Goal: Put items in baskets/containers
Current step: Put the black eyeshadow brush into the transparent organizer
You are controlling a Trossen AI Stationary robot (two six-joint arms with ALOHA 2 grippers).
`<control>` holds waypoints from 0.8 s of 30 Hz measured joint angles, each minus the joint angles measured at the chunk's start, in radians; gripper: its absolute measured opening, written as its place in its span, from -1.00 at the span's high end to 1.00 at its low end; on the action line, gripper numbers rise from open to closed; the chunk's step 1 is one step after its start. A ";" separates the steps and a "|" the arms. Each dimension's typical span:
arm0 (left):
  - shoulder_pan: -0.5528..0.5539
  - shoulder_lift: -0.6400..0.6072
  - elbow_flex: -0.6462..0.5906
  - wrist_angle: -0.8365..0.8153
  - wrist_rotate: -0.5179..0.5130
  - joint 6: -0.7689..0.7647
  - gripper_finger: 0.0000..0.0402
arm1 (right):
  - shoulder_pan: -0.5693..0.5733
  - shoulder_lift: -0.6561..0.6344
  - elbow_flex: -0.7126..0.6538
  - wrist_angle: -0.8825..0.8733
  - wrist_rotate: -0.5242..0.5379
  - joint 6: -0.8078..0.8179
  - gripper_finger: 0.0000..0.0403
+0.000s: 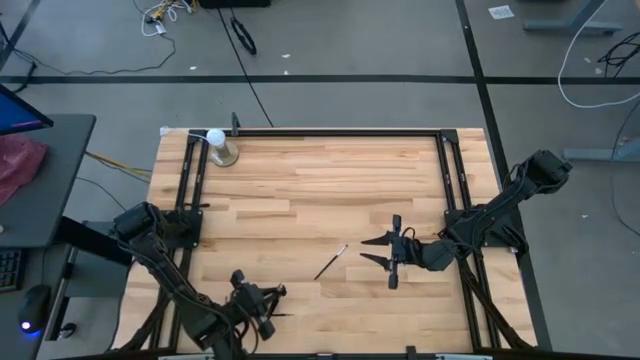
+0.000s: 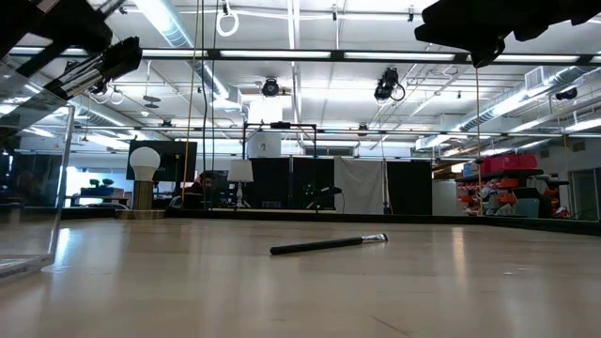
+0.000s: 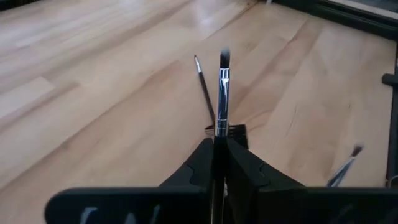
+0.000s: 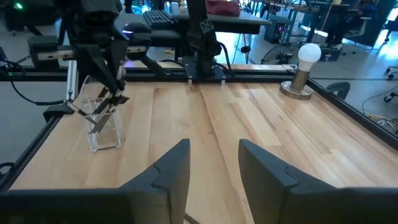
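Note:
A dark-handled makeup brush with a silvery ferrule lies flat on the wooden table, just left of my open right gripper. My left gripper is at the table's near edge, shut on another brush. It hovers over the clear plastic organizer, which stands on the table. At least one brush leans inside the organizer. My left gripper pinches the brush between its two fingers at the handle, right behind the silvery ferrule. The ferrule and dark bristle tip stick out past the fingertips. The brush is lifted clear of the table. The right wrist view shows the gripper pointing at a low slant.
A white ball on a metal stand sits at the table's far left corner. Black rails frame the table's sides and far edge. Bare wood stretches across the middle between the arms.

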 joint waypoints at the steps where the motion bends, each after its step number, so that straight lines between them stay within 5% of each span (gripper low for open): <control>1: 0.000 0.000 -0.008 0.005 0.000 -0.009 0.85 | 0.000 0.000 0.000 0.000 -0.001 0.000 0.32; 14: 0.003 0.000 -0.015 0.010 0.011 -0.029 0.83 | 0.000 0.000 0.000 0.002 -0.010 0.001 0.32; 24: 0.030 0.000 -0.015 0.009 0.071 -0.024 0.42 | 0.000 0.000 0.000 0.001 -0.017 0.001 0.32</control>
